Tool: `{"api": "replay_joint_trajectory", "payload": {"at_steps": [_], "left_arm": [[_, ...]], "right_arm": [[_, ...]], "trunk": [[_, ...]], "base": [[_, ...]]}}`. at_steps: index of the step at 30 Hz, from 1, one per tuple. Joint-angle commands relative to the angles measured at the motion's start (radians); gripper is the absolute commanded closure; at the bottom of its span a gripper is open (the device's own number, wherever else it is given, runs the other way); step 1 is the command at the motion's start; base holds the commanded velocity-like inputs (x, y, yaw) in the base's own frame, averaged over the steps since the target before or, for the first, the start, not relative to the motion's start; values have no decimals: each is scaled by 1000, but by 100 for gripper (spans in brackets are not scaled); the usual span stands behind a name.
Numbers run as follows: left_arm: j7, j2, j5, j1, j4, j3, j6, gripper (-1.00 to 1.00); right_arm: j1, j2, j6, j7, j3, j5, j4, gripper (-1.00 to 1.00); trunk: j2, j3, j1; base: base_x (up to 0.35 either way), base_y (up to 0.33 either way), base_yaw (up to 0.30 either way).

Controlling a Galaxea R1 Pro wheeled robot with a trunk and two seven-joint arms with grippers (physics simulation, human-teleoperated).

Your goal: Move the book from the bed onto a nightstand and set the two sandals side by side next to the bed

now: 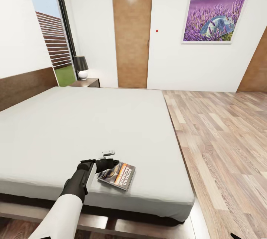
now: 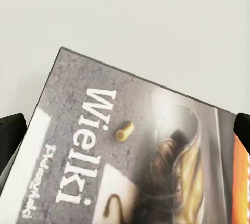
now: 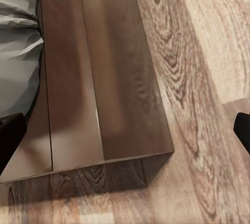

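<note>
I see the book (image 1: pixel 117 175) lying flat on the white bed (image 1: pixel 92 128), near the bed's near right corner. My left claw (image 1: pixel 105 162) sits at the book's left edge, just over it. In the left wrist cam the book (image 2: pixel 130 156) lies between the two finger tips (image 2: pixel 11 140), so the claw is spread wide, not pinching yet. My right claw (image 3: pixel 125 135) is spread too, over the bed frame (image 3: pixel 99 88) and wood floor (image 3: pixel 208 78). The nightstand (image 1: pixel 87 82) w/ a lamp (image 1: pixel 81 67) stands far left by the window.
</note>
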Motion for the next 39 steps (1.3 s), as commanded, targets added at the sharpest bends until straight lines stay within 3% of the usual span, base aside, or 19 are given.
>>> {"api": "replay_joint_trajectory", "payload": {"at_steps": [1,12,39], "left_arm": [[-9,-2,-10,-1,-1,6,4,-100],[-9,-2,-10,-1,-1,6,4,-100],[-9,-2,-10,-1,-1,6,4,-100]], "right_arm": [[-2,-1,-9,4,8,-9,5,-100],[-2,-1,-10,4,10,-9,5,-100],[-2,-1,-10,4,9,-9,5,-100]], "trunk": [[0,-1,0],[0,0,0],[0,0,0]], "base": [[0,0,0],[0,0,-122],[0,0,-20]]}}
